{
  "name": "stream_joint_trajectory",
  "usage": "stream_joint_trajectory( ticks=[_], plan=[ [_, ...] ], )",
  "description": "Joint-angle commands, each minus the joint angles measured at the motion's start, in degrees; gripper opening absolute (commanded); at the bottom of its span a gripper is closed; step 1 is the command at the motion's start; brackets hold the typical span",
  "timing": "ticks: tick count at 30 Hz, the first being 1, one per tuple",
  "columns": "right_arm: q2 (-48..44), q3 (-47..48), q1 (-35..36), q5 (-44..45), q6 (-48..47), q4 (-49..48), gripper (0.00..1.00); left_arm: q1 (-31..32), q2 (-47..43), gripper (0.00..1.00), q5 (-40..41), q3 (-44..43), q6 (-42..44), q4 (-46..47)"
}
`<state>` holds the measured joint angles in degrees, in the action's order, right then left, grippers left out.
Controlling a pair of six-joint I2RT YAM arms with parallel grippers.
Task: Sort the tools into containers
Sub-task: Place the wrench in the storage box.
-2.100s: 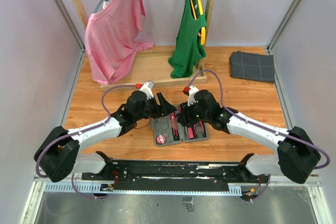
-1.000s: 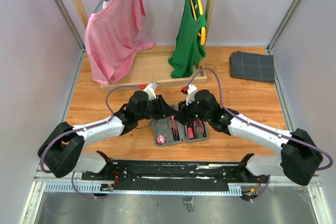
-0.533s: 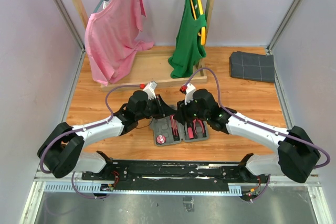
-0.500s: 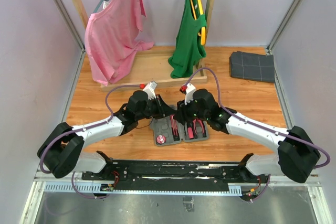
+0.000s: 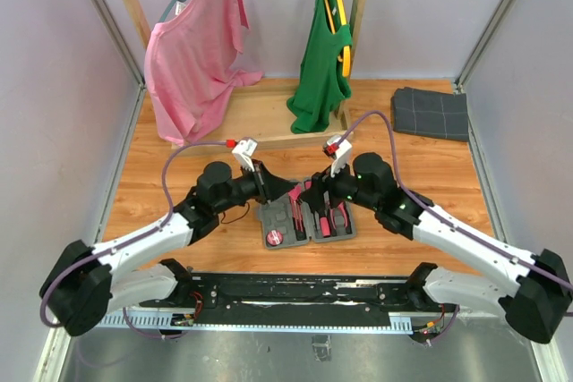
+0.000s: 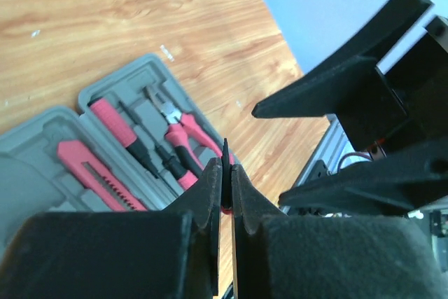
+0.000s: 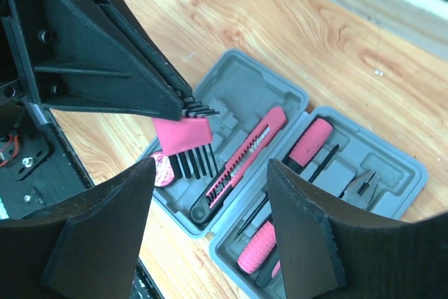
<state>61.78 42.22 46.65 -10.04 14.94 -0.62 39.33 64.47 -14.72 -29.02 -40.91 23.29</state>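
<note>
The grey case [image 5: 304, 221] lies open on the wooden table, its two halves side by side [image 7: 234, 64]. In it rest a pink knife [image 7: 245, 155], a pink-handled screwdriver [image 7: 308, 145], pliers [image 6: 178, 120] and a round red piece [image 7: 162, 171]. My left gripper [image 5: 294, 189] hangs over the case's left half, shut [image 6: 224, 166] on a pink holder of black hex keys [image 7: 183, 133], which I see edge-on in the left wrist view. My right gripper [image 5: 313, 199] hovers open [image 7: 210, 166] above the case, holding nothing.
A wooden rack at the back carries a pink shirt [image 5: 192, 51] and a green shirt [image 5: 322, 69] over a wooden base [image 5: 260, 118]. A dark grey folded cloth [image 5: 430, 112] lies back right. The black mounting rail [image 5: 295, 292] runs along the near edge.
Both arms have risen, with their wrists still over the case. The right gripper's jaws have spread wider.
</note>
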Motion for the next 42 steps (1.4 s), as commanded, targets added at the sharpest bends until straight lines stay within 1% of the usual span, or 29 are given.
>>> stream_joint_trajectory(
  ticks=[1, 5, 8, 12, 17, 22, 25, 34, 42],
  plan=[
    [-5.6, -1.1, 0.7, -4.7, -3.9, 0.7, 0.66, -0.1, -8.2, 0.00, -3.6, 2.2, 8.2, 6.6],
    [-12.1, -1.0, 0.1, -12.3, -6.2, 0.4, 0.65, -0.1, -14.9, 0.01, -8.4, 2.0, 13.5, 6.5],
    [-14.0, 0.4, -0.4, -17.4, -5.6, 0.0, 0.63, -0.1, -18.1, 0.00, -12.1, 1.5, 16.5, 6.3],
    [-14.1, 1.3, -0.7, -22.5, -3.0, -4.1, 0.60, -0.1, -19.6, 0.01, -18.2, 0.2, 18.8, 6.3],
    [-14.3, 2.9, -1.3, -25.0, -2.5, -6.5, 0.56, 0.0, -19.6, 0.01, -25.3, -1.9, 20.3, 6.3],
    [-13.0, 4.9, -1.8, -31.3, -2.6, -6.4, 0.53, 0.0, -20.1, 0.01, -27.0, -2.9, 21.0, 6.3],
    [-11.9, 5.5, -1.7, -33.3, -2.6, -5.5, 0.50, 0.0, -19.6, 0.01, -27.3, -3.4, 21.0, 6.3],
    [-9.5, 5.6, -1.7, -34.1, -1.0, -6.4, 0.42, 0.6, -18.8, 0.00, -28.2, -4.2, 21.1, 6.3],
    [-8.7, 4.8, -1.8, -35.6, 1.0, -10.0, 0.30, 1.1, -17.0, 0.00, -28.0, -4.8, 20.7, 6.3]
  ],
)
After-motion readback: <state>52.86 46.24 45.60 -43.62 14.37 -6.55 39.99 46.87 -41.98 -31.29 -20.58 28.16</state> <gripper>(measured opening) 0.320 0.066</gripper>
